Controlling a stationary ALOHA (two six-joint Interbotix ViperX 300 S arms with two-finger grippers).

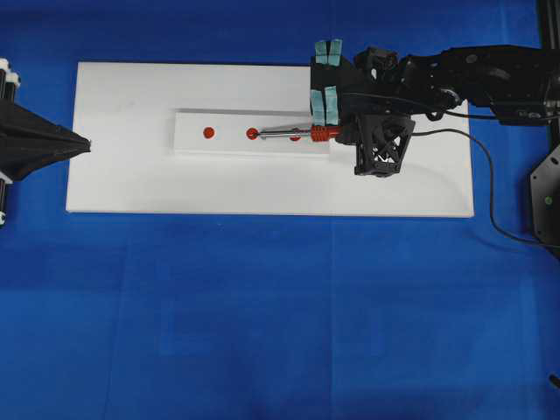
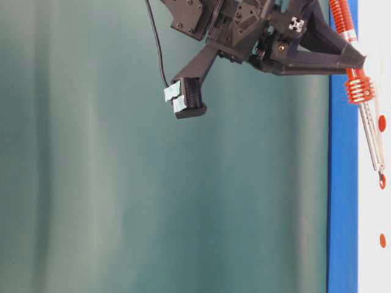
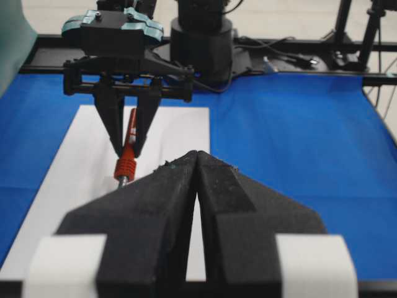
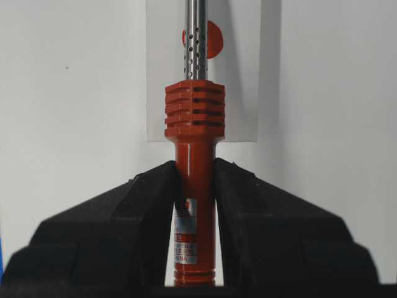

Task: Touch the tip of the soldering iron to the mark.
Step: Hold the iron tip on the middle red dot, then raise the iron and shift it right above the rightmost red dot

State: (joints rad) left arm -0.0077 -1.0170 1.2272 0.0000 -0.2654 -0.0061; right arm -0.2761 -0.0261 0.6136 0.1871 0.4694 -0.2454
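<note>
The soldering iron (image 1: 302, 134) slants down over a white strip (image 1: 192, 121) that carries three red marks. My right gripper (image 1: 338, 132) is shut on its red-orange handle (image 4: 194, 155), with a black finger pressing each side. The silver shaft (image 4: 196, 37) passes over the near mark (image 4: 213, 38), and its tip (image 1: 261, 135) reaches the right edge of the middle mark (image 1: 251, 133). A third mark (image 1: 208, 132) sits farther left, uncovered. The tip (image 2: 380, 174) also meets the middle mark (image 2: 382, 181) in the table-level view. My left gripper (image 1: 85, 145) is shut and empty at the board's left edge.
The strip rests on a white board (image 1: 131, 184), which lies on blue cloth (image 1: 262, 306). The iron's black cord (image 1: 486, 179) loops off to the right past the board's edge. In the left wrist view the right gripper (image 3: 127, 146) faces me across the board.
</note>
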